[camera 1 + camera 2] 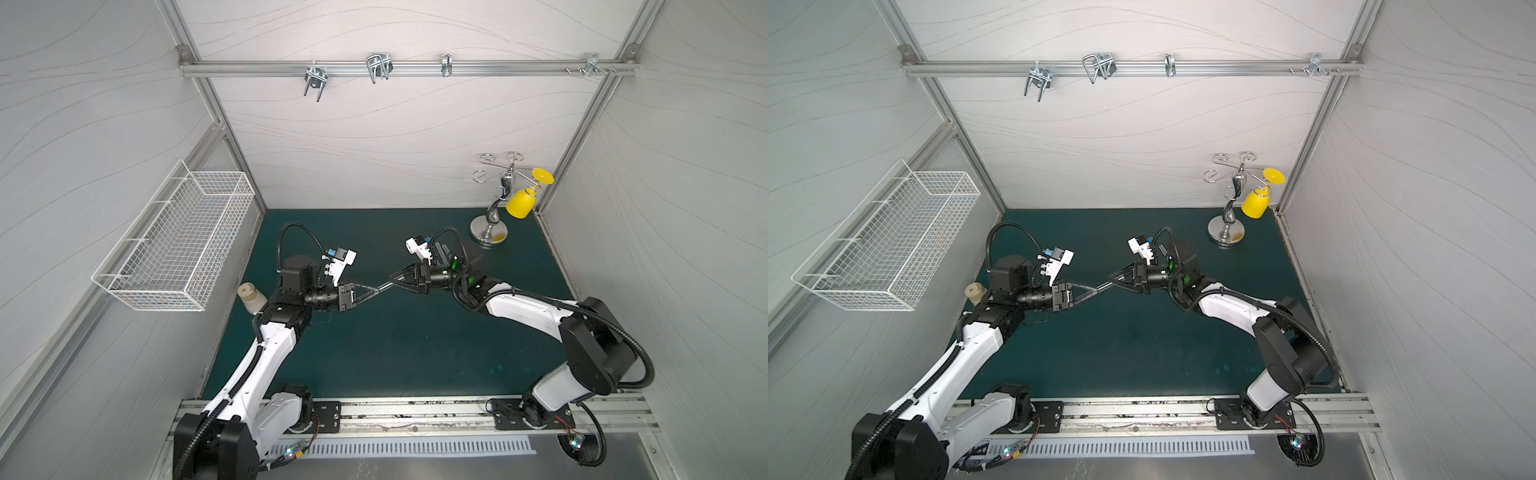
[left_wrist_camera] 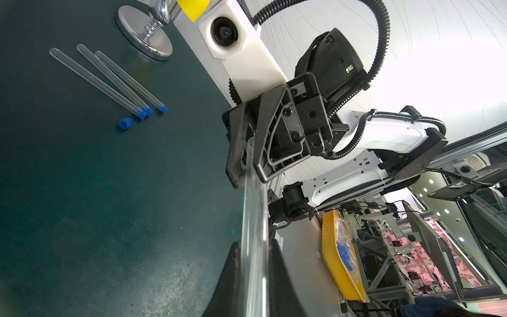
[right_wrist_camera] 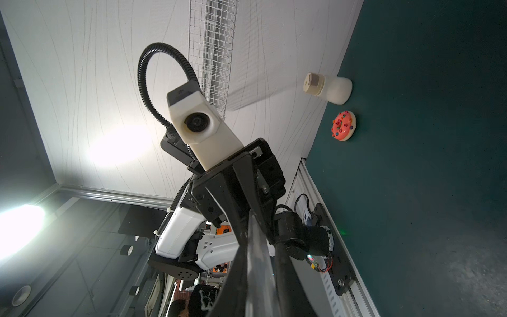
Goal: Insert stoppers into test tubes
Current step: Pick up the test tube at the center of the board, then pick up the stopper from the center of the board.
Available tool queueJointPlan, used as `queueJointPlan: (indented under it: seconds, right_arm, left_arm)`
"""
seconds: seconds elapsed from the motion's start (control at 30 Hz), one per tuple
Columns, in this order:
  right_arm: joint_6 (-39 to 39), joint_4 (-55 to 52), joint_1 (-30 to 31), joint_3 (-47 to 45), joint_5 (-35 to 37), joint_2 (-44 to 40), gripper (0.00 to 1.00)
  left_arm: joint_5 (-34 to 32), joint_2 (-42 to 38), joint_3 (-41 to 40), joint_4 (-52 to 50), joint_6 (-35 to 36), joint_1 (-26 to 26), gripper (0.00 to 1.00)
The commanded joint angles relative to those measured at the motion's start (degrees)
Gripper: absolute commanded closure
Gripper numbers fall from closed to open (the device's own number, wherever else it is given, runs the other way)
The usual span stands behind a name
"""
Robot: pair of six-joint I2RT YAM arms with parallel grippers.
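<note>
One clear test tube [image 1: 383, 286] hangs level above the middle of the green mat, held at both ends. My left gripper [image 2: 255, 244] is shut on one end and my right gripper [image 3: 258, 247] is shut on the other, so the two stand tip to tip in both top views. No stopper shows on this tube [image 2: 253, 208]. Three more test tubes [image 2: 109, 79] lie side by side on the mat beside the chrome stand, each with a blue stopper [image 2: 148, 110] in its mouth. One loose blue stopper [image 2: 125, 122] lies just beside them.
A chrome stand [image 1: 490, 232] with a yellow cup [image 1: 519, 203] is at the back right. A cream-capped bottle [image 1: 251, 297] and a pink donut [image 3: 343, 125] sit by the left wall. A wire basket [image 1: 174, 245] hangs on that wall. A yellow tray [image 2: 343, 260] lies beyond the front rail.
</note>
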Motion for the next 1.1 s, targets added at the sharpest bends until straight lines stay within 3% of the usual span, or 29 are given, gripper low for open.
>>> queueJointPlan:
  seconds: [0.0, 0.07, 0.27, 0.37, 0.43, 0.6, 0.83, 1.07]
  right_arm:
    - [-4.91, -6.64, -2.28, 1.00, -0.37, -3.74, 0.75]
    - [-11.24, -15.79, -4.95, 1.75, -0.19, -7.01, 0.63]
    - [-35.47, -43.92, -13.35, 7.95, 2.72, -12.82, 0.48]
    - [-48.03, -54.65, -16.04, 12.00, 6.22, -12.90, 0.47]
    - [-55.99, -60.76, -16.10, 14.48, 12.92, -12.37, 0.47]
    - [-65.57, -67.98, -15.58, 20.70, 20.62, -7.18, 0.50]
    - [-86.02, -78.86, -11.59, 30.37, 30.34, 1.78, 0.52]
    - [-101.19, -87.43, -9.83, 38.52, 36.88, 12.23, 0.53]
  left_arm:
    - [-0.93, -0.56, 1.32, -3.03, 3.96, 0.27, 1.00]
    - [-0.76, -0.90, 1.59, -4.89, 5.72, 0.78, 1.00]
    - [-0.19, -1.74, 3.15, -13.84, 15.10, 2.34, 1.00]
    - [-0.50, -2.06, 3.92, -19.34, 21.40, 2.73, 1.00]
    - [-1.03, -2.19, 4.27, -22.54, 25.18, 3.09, 1.00]
    - [-2.90, -2.33, 4.67, -27.69, 31.98, 3.19, 1.00]
    - [-3.36, -2.59, 4.76, -29.60, 34.83, 3.06, 1.00]
    - [-3.96, -2.85, 5.18, -30.92, 36.24, 2.79, 1.00]
